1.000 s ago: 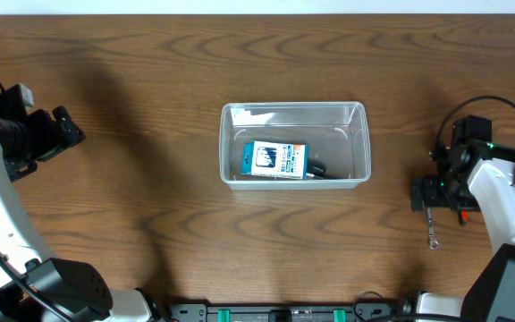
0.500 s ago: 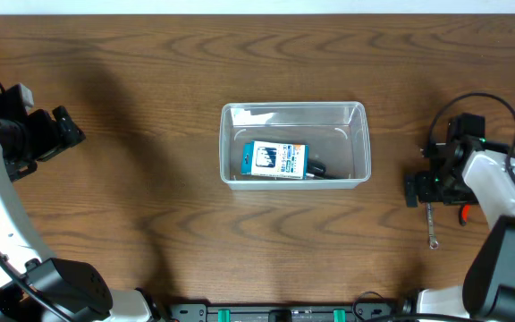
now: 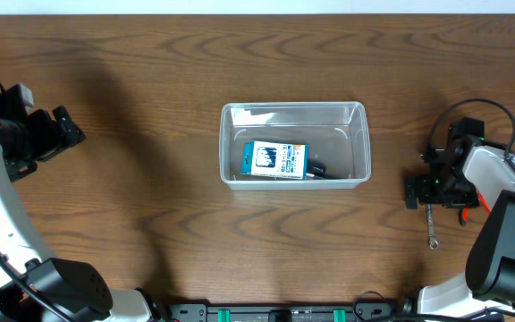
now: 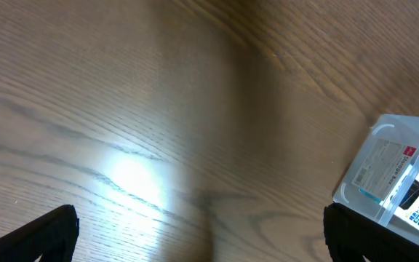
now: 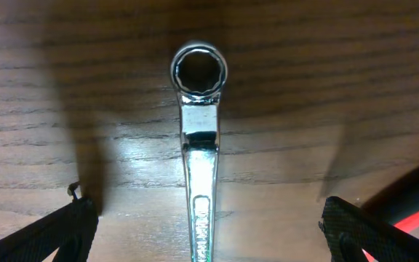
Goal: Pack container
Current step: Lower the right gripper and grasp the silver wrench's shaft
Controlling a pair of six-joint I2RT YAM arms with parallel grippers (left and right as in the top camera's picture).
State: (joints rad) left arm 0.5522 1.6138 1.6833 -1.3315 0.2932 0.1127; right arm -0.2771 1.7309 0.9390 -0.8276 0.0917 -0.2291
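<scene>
Container (image 3: 293,106) central — right fingers (image 5: 49,236) wide astride wrench (image 5: 198,145).

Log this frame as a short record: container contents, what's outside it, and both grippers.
container: centre, holds blue and white box and small dark item
wrench: on table, right of container
right gripper: open, above wrench, fingers either side
left gripper: open, empty, far left
</scene>
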